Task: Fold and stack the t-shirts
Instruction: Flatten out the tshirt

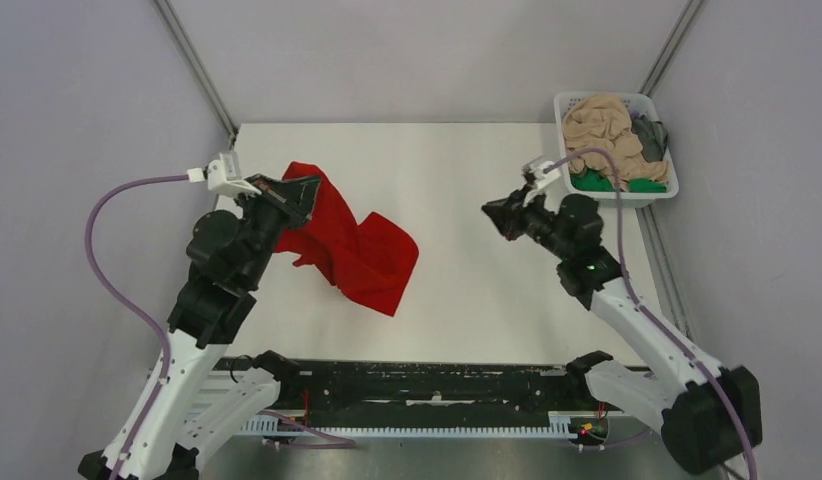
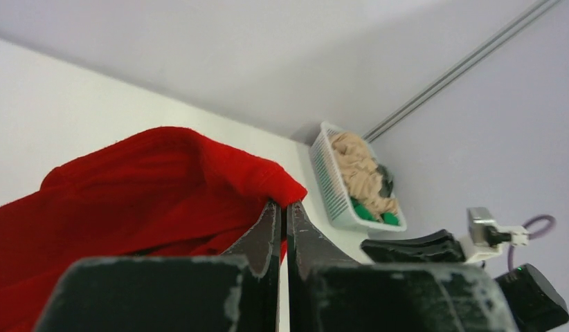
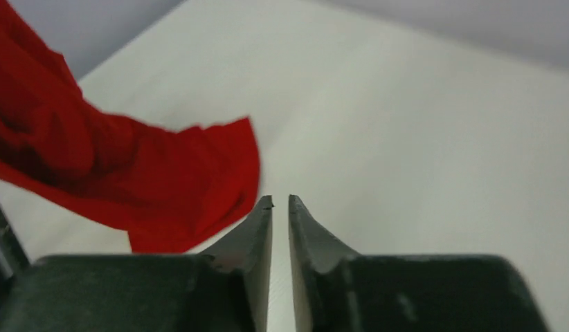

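Observation:
A bright red t-shirt [image 1: 357,250] hangs from my left gripper [image 1: 305,190] and trails down to the right onto the white table [image 1: 467,170]. In the left wrist view the left gripper [image 2: 284,202] is shut on an edge of the red t-shirt [image 2: 150,180]. My right gripper [image 1: 492,212] hovers over the table right of the shirt, apart from it. In the right wrist view the right gripper [image 3: 281,199] shows a narrow gap with nothing in it, and the red t-shirt [image 3: 164,187] lies to its left. Peach-beige [image 1: 607,125], dark grey [image 1: 655,135] and green [image 1: 592,182] t-shirts are piled in the basket.
A white slotted basket [image 1: 567,105] stands at the table's far right corner, also seen in the left wrist view as the basket [image 2: 323,173]. Grey walls close in the table on three sides. The arm bases and a black rail [image 1: 427,385] run along the near edge.

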